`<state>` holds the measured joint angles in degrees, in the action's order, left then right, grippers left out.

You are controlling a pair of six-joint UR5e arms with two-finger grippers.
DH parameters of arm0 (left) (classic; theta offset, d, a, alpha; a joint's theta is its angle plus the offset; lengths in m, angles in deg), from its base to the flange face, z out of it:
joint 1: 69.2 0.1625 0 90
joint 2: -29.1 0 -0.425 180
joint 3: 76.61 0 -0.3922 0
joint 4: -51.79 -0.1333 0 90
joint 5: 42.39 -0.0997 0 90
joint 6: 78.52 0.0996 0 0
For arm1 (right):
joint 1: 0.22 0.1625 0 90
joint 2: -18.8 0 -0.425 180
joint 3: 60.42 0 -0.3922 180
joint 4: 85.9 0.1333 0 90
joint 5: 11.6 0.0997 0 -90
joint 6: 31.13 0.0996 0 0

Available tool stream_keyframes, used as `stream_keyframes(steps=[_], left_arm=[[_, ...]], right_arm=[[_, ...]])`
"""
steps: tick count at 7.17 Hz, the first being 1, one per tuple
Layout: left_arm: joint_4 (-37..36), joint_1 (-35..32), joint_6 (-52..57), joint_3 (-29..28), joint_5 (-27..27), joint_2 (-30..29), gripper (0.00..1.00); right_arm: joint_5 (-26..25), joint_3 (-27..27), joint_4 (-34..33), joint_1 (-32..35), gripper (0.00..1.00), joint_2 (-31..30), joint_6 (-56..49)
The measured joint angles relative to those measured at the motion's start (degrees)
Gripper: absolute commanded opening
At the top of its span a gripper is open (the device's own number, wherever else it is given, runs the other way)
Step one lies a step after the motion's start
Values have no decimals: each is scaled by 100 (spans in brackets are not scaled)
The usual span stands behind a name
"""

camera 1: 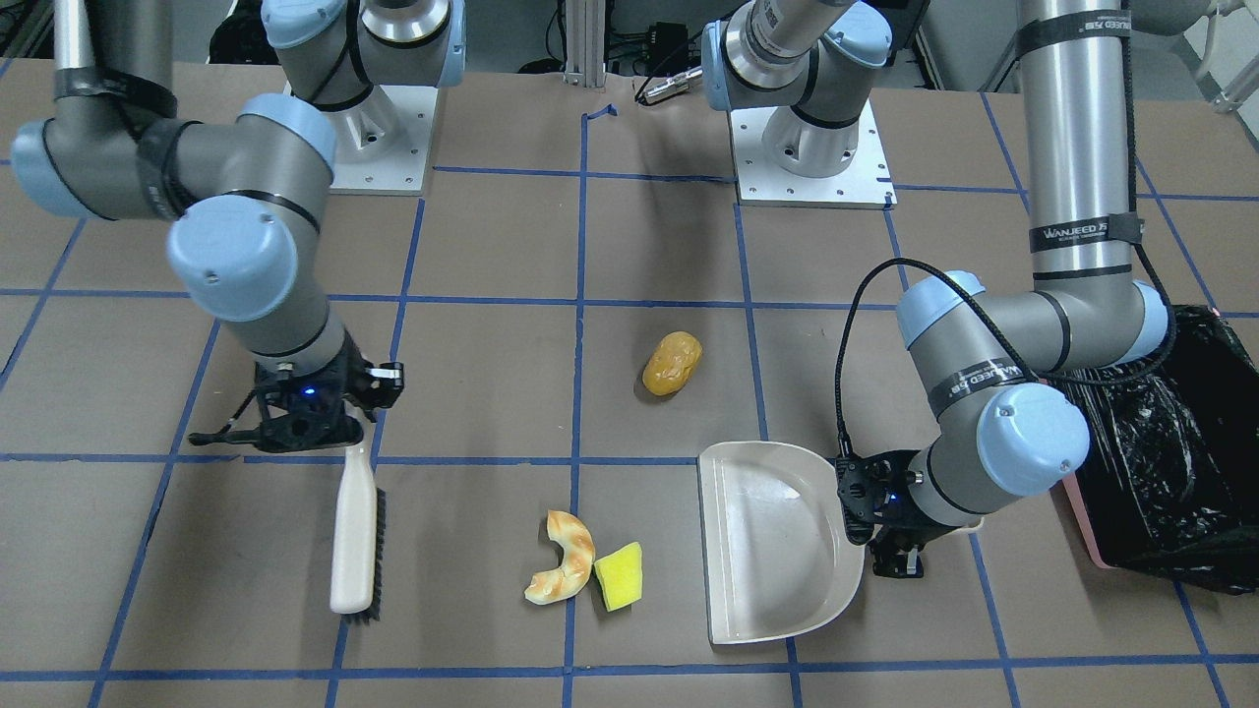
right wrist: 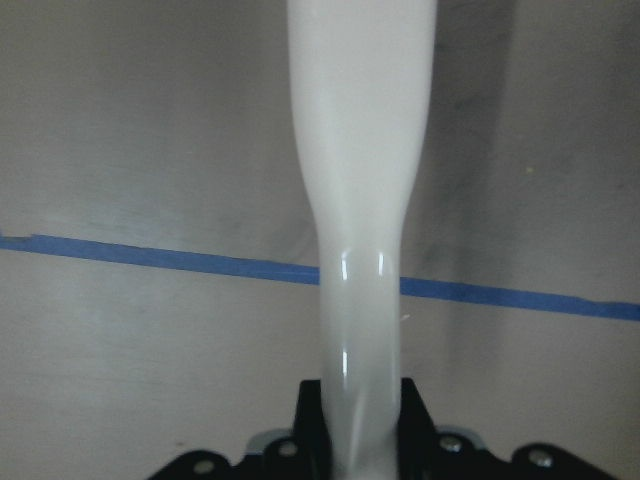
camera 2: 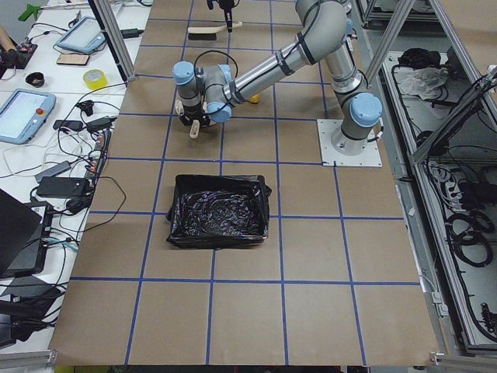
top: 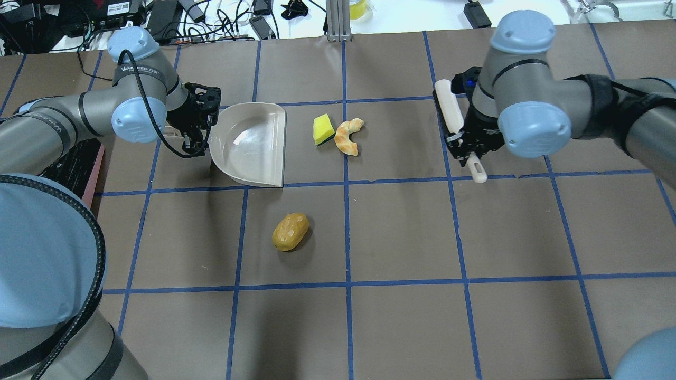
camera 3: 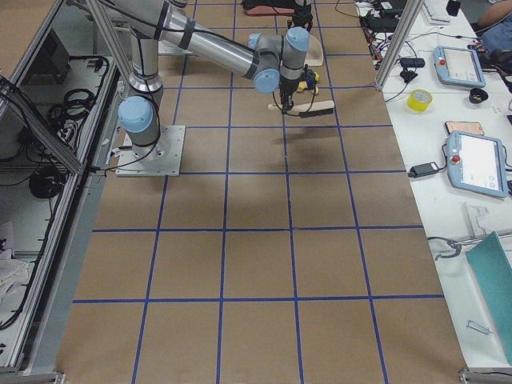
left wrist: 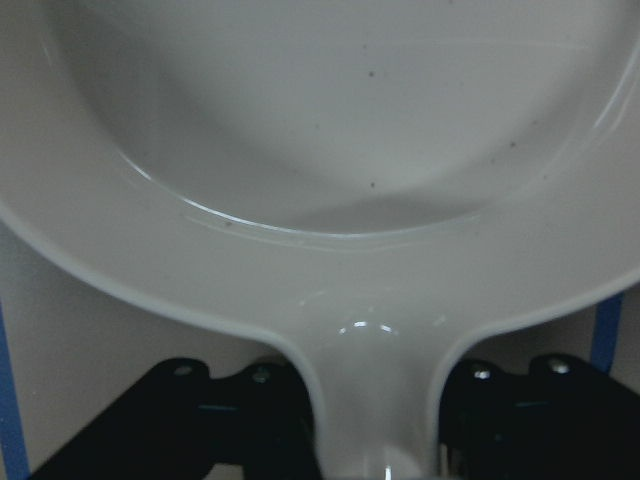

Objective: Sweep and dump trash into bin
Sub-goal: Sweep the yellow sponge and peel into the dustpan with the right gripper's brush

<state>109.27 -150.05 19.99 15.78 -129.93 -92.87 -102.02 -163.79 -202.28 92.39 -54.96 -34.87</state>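
right gripper (top: 466, 143): fingers closed narrow on the brush handle; the wrist view shows the handle running straight out from between them.
brush (top: 450, 111): long axis runs away from the robot, dark bristles on the side facing the trash. we cannot tell whether the bristles touch the table.
bread crescent (top: 342, 138): nearest piece to the brush, lying toward the robot's left of it with bare table between.
sponge wedge (top: 323, 129): just beside the crescent, on its dustpan side; perhaps touching.
dustpan (top: 248, 142): flat on the table, straight open lip facing the sponge and about parallel to the brush.
left gripper (top: 208, 124): fingers clamped on the dustpan's handle stub, behind the pan.
potato (top: 290, 231): alone, nearer the robot than the row, off the pan's near corner.
bin (camera 2: 219, 211): farthest, beyond the left arm at the table's left end; no trash visible in it.
key relation: crescent and sponge sit between bristles and lip, so we judge a leftward sweep suits them; the potato is out of line and needs its own pass.
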Motion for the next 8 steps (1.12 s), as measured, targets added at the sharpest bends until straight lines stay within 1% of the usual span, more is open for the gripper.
stream_keyframes(steps=[2,5,6,8], left_arm=[[0,-1,0,-1,0,2,0],[0,-4,12,-1,0,21,0],[0,-5,16,-1,-3,26,0],[0,-8,13,-1,-8,19,0]], right_arm=[[126,122,-100,604,0,220,812],[167,795,-144,1266,0,929,1562],[165,955,-142,1365,0,1114,1666],[171,1095,-132,1482,0,1301,1921]])
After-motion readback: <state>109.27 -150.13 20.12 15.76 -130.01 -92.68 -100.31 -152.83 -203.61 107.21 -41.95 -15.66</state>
